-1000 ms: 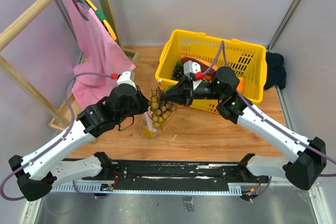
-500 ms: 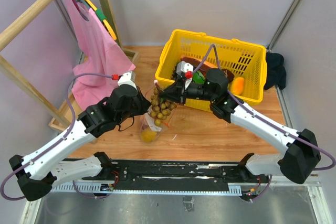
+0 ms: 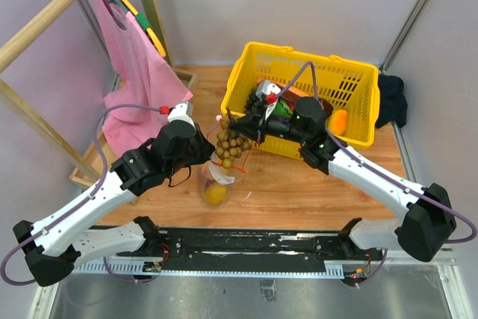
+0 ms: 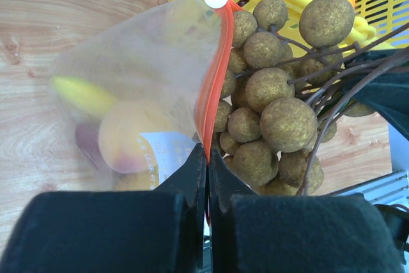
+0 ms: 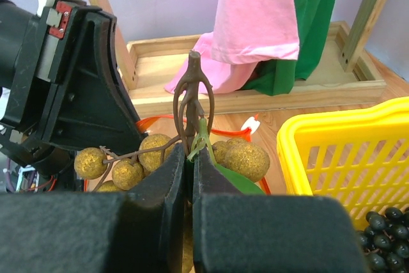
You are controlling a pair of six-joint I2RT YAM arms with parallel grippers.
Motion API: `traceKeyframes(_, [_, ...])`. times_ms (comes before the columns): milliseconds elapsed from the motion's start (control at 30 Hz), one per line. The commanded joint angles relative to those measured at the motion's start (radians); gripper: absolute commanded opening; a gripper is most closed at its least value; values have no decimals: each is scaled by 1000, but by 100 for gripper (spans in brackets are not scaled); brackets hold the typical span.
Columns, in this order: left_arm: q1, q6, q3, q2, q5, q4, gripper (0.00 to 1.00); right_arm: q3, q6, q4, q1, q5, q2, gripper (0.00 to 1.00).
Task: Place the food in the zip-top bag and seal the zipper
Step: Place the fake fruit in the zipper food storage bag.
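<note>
Zip-top bag (image 4: 128,94), clear crinkly film, pinched by left gripper (image 4: 208,155); right gripper (image 5: 192,151) clamps stem (image 5: 192,87) of bumpy tan cluster (image 4: 287,123).

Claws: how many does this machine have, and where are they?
2. The left claw pinches the zipper of the bag; the right claw grips the stem of the brown-ball cluster beside the zipper. Neither is hidden.

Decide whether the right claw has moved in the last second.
Yes. Against the yellow basket, the right claw has dipped and turned a little, gripping the tan ball cluster by its stem.
</note>
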Motion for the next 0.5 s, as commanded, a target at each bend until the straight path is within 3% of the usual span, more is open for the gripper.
traceKeyframes(0, [5, -3, -6, -11, -2, 10, 0, -10, 69, 79, -37, 33, -20, 1])
traceKeyframes(167, [5, -2, -7, -11, -2, 9, 0, -8, 83, 51, -47, 81, -12, 1])
traceKeyframes(467, [5, 1, -5, -14, 1, 10, 0, -42, -29, 80, -42, 20, -2, 1])
